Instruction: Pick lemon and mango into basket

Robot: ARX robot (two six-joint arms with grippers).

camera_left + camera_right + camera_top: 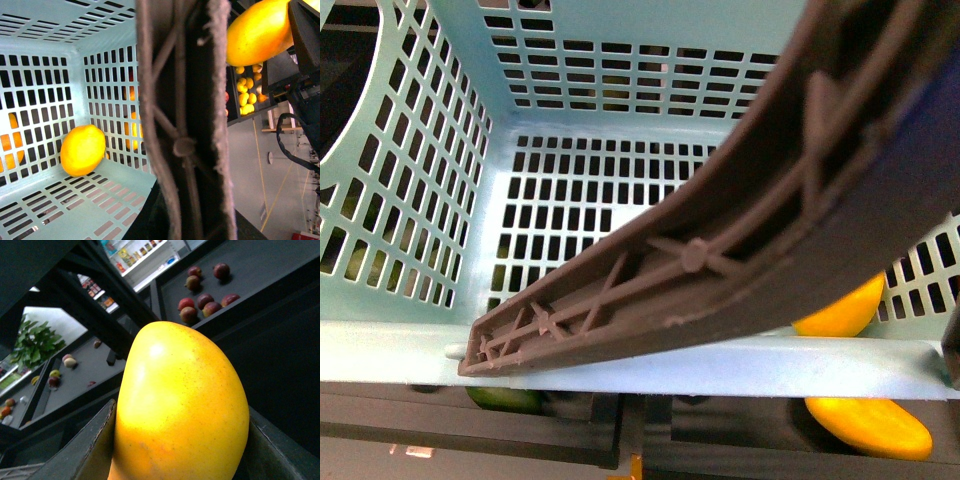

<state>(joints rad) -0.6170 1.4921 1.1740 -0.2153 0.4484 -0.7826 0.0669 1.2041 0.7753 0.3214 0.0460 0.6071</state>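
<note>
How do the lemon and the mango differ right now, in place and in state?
The lemon lies on the floor of the basket, near a slotted wall; the mango is not in the basket but clamped in the right gripper. The lemon is free of any gripper; the mango is held. Both are smooth, yellow-orange fruit.

I saw the basket (720, 366) in light teal, its walls and floor a grid of slots. Its handle (740, 230) was brown, ribbed with crossing struts. The lemon (82, 150) was yellow-orange; the mango (180, 405) showed orange-yellow, finely speckled. Some shelf fruits (205, 302) were dark red, others yellow or orange.
</note>
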